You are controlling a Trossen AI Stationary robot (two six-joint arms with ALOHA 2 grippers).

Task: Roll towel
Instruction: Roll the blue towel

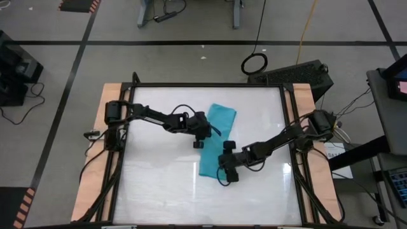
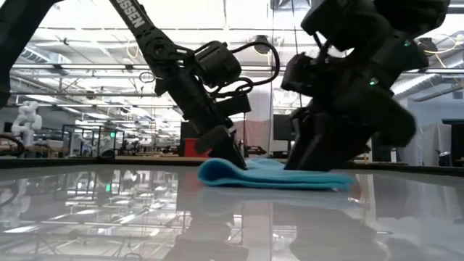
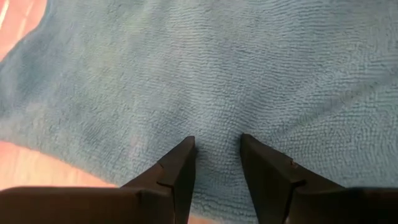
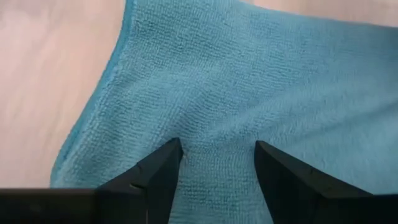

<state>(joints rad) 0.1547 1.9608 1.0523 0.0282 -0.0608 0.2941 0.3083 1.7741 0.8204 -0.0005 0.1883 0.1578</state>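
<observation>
The white bench (image 1: 159, 184) lay bare on every side of the towel (image 1: 219, 121), giving open passage beyond its near and far ends. The towel's middle was crowded: the left gripper (image 1: 198, 144) pressed down on one long edge, the right gripper (image 1: 227, 175) on the near end, their dark arms crossing the bench from either side rail.
</observation>
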